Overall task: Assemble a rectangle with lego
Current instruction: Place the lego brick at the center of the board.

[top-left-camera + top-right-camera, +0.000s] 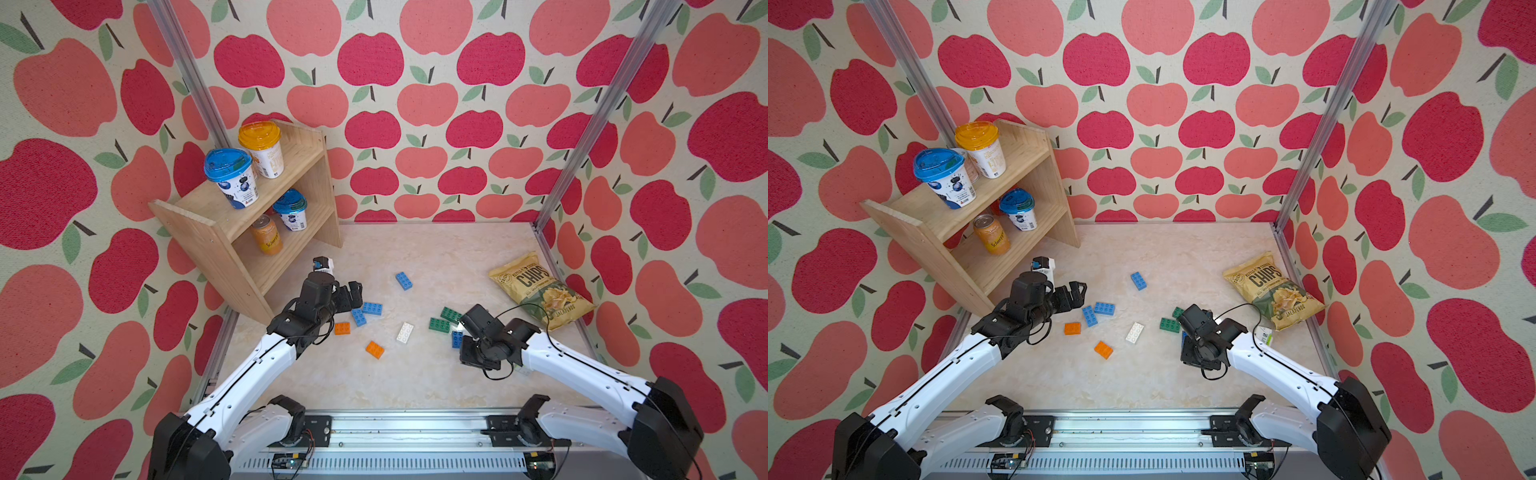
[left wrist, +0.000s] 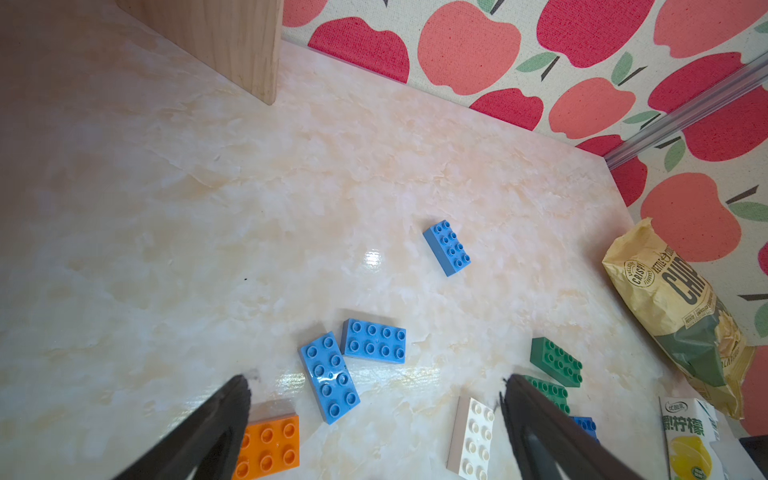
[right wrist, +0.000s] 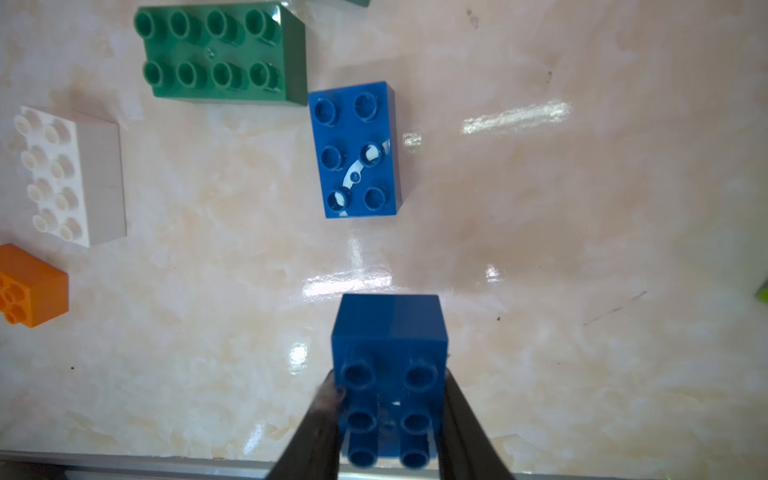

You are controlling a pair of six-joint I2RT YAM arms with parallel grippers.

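Blue glossy studded plastic lego brick (image 3: pixel 390 324), two studs wide, pinched by right gripper (image 3: pixel 389 388) over marbled tabletop (image 3: pixel 582 208), near another blue six-stud brick (image 3: pixel 357 149) and green eight-stud brick (image 3: pixel 220 54). Left gripper (image 2: pixel 376 386) spread wide above two light-blue bricks (image 2: pixel 330 376).

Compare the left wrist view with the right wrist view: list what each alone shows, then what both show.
Left wrist only: the chips bag, the wooden shelf, three light blue bricks, a drink carton and the open left gripper. Right wrist only: the right gripper shut on a dark blue brick. Both: the white brick, a green brick and the loose dark blue brick beside it, partly hidden in the left wrist view.
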